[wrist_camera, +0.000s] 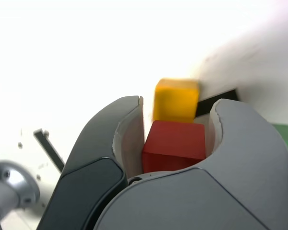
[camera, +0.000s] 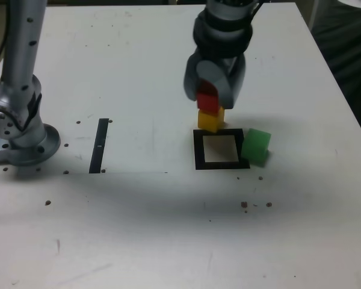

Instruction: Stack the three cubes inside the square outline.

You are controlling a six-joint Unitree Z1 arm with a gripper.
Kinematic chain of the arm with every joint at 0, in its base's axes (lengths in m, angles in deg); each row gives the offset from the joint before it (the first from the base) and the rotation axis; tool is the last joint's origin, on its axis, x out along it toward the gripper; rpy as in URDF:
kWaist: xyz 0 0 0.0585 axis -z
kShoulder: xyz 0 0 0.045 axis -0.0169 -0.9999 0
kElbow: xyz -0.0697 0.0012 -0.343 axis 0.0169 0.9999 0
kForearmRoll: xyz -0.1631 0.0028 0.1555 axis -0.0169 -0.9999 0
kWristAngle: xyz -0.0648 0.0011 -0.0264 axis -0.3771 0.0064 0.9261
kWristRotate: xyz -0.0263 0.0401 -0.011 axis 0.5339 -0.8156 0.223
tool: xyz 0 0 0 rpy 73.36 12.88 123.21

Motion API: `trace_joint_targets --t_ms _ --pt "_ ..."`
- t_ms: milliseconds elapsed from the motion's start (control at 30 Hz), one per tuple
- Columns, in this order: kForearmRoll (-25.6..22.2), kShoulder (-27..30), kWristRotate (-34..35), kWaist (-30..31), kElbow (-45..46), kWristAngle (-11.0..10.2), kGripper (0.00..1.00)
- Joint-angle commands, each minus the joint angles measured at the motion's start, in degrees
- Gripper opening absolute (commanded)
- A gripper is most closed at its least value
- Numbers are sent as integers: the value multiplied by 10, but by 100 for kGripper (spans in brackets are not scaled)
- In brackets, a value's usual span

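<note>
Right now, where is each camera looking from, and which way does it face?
Exterior view: off the arm, above the table, looking down at an angle; arm base and pincer show.
Wrist view: on the wrist, looking past the pincer tableward; base shows blurred.
Both share red cube, yellow cube, green cube.

Grey rounded fingers [wrist_camera: 252,143] with pale inner faces, dark seams, a darker side panel, dark-spotted grey arm [camera: 23,45]
</note>
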State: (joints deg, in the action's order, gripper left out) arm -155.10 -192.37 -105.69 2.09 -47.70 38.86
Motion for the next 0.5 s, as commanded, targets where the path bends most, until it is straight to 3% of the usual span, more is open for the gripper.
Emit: trace_joint_targets --t_ms 0,100,467 --pt "-7 8 21 7 7 4 36" --pt "-17 12 61 21 18 16 36" --pt "-19 1 144 57 22 94 36"
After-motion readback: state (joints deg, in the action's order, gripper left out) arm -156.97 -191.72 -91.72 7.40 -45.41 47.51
